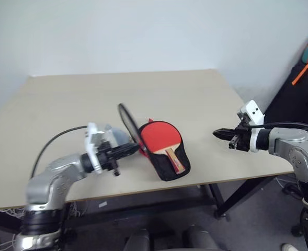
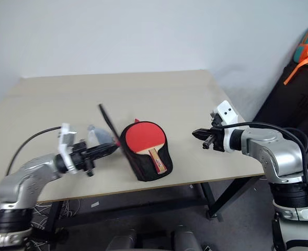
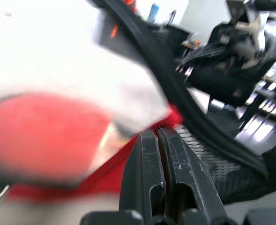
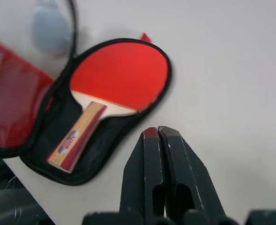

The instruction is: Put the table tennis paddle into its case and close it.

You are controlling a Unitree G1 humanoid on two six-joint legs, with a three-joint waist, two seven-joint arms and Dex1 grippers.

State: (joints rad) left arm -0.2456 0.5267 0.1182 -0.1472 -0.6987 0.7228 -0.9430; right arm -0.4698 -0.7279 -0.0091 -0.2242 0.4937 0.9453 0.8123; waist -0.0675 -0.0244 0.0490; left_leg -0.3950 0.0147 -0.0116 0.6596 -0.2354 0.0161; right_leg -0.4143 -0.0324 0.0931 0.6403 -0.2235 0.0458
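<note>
Here, table tennis paddle flat in open case, handle toward the table's near edge.

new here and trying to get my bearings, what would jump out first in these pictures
The round red rubber-faced paddle with its light-wood handle catches the eye first, lying in the open, black-lined red fabric case near the front middle of the beige table. The case's lid stands up on edge at its left side, with the left gripper, shut, right against it. The right gripper, also shut, hovers to the right, apart from the case.
</note>
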